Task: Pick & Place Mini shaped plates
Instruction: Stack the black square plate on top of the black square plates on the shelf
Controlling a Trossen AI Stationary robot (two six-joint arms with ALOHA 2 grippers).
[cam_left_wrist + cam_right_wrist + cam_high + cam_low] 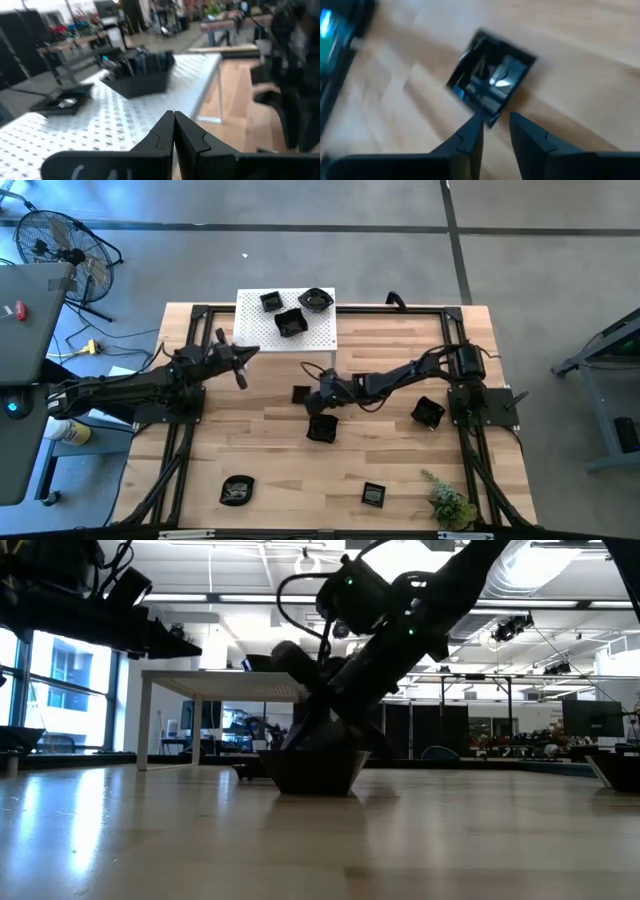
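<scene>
From above, three mini shaped plates (290,312) sat on the white perforated platform (262,335), while five more lay scattered on the wooden surface (400,465), so the job looked under halfway done. At surface level, the right tool (312,740) hung over a square plate (318,771). The left wrist view showed the left tool (174,131) pinched shut and empty above the platform. The right wrist view showed the fingers (467,140) narrowly parted, just beside the plate's rim.

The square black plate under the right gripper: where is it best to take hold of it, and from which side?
Probably by its raised rim. The square black plate lies flat on the table, so come from above, one finger inside the wall and one outside. The right gripper hangs open at its near corner; a straight edge should grip more securely.
</scene>
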